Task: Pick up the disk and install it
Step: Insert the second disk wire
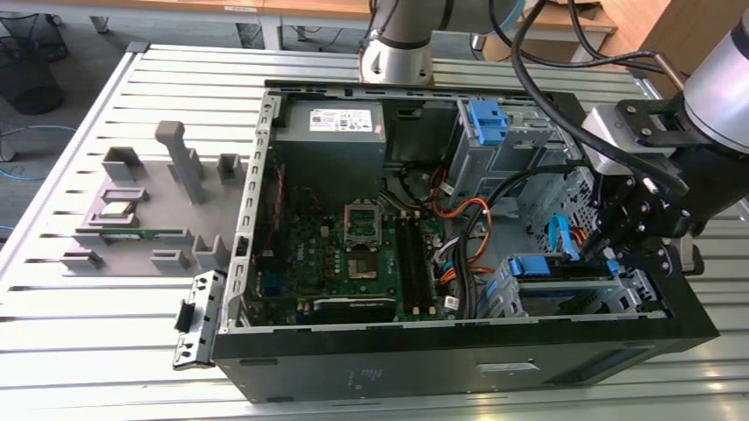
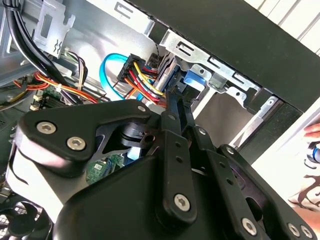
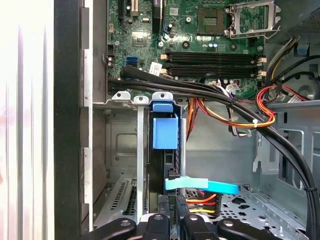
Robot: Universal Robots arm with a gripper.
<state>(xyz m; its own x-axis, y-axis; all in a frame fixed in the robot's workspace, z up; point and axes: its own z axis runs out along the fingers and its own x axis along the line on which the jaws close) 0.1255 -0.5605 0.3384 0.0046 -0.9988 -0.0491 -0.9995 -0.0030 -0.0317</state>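
Note:
The disk (image 1: 542,266), clipped in a blue bracket, stands on edge in the metal drive cage (image 1: 585,294) at the front corner of the open computer case, on the exterior view's right. In the first wrist view its blue tab (image 3: 164,132) sits between the cage rails, with the dark body behind it. My gripper (image 1: 611,254) hangs over the cage's rear end. In both wrist views the gripper (image 3: 175,222) (image 2: 175,97) is shut on the rear edge of the disk (image 2: 192,82), beside a blue data cable (image 3: 207,186) and coloured power wires (image 3: 200,200).
Thick black cables (image 3: 225,97) and orange wires (image 1: 468,215) cross the case beside the cage. A lone blue bracket (image 1: 486,123) sits in the far bay, near the grey power supply (image 1: 333,132). A grey parts fixture (image 1: 146,206) stands outside the case. A hand (image 2: 312,131) shows at the case's side.

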